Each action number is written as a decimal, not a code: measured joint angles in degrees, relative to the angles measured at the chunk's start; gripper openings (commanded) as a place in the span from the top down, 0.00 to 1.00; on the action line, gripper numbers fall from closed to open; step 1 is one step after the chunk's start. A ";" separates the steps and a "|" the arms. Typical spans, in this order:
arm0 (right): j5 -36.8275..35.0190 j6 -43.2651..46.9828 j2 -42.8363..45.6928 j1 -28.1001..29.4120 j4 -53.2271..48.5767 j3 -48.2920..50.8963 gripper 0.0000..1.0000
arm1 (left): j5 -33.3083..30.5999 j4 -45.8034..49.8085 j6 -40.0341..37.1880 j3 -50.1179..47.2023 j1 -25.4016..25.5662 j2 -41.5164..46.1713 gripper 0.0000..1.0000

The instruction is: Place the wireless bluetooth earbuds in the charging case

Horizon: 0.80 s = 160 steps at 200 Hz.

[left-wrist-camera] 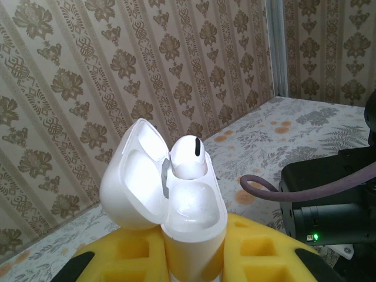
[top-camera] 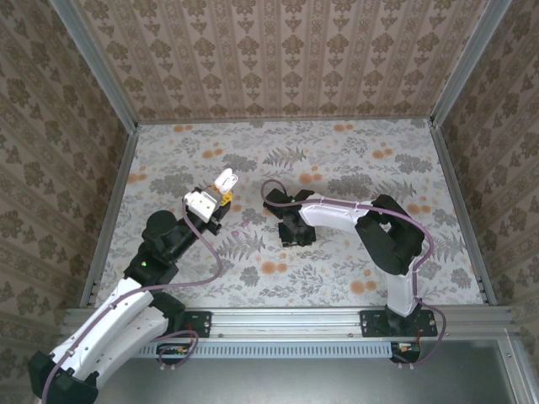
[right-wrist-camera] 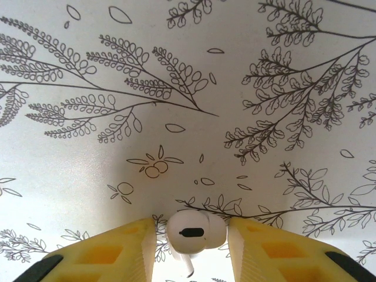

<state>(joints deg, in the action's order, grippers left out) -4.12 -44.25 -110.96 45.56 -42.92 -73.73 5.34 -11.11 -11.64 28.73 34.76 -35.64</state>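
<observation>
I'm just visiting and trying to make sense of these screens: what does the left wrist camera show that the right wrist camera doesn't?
Left wrist: the open white charging case clamped in the left gripper, a seated earbud inside it, with wallpapered walls and the right arm's dark body behind. Right wrist: a loose earbud between the fingers of the right gripper, with the floral table beyond. Both: yellow fingers and a white earbud.

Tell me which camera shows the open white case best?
The left wrist view: the case sits close up, lid open, one earbud seated inside, held by the left claw. The top view shows it as a small white shape at that claw's tip.
</observation>
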 measured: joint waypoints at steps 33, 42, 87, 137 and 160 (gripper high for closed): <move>-0.04 -0.81 0.35 -0.37 0.66 0.42 0.63 | 0.02 -0.02 0.00 0.00 0.00 -0.31 0.95; -0.04 -0.96 0.35 -0.50 0.96 0.42 0.63 | 0.07 -0.04 0.00 0.00 0.00 -0.55 0.95; -0.04 -0.98 0.35 -0.74 1.07 0.42 0.68 | 0.44 -0.28 0.00 0.00 0.00 -1.05 0.95; -0.02 -0.98 0.35 -0.92 1.05 0.48 0.70 | 0.46 -1.18 0.00 0.00 0.00 -1.07 0.95; -0.04 -0.94 0.46 -0.94 1.01 0.52 0.70 | 0.48 -1.31 0.00 0.00 0.00 -1.18 0.95</move>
<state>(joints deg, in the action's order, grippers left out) -4.16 -45.19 -110.50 44.62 -41.91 -73.21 5.82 -12.43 -11.64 28.73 34.76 -36.82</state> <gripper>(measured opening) 0.303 0.202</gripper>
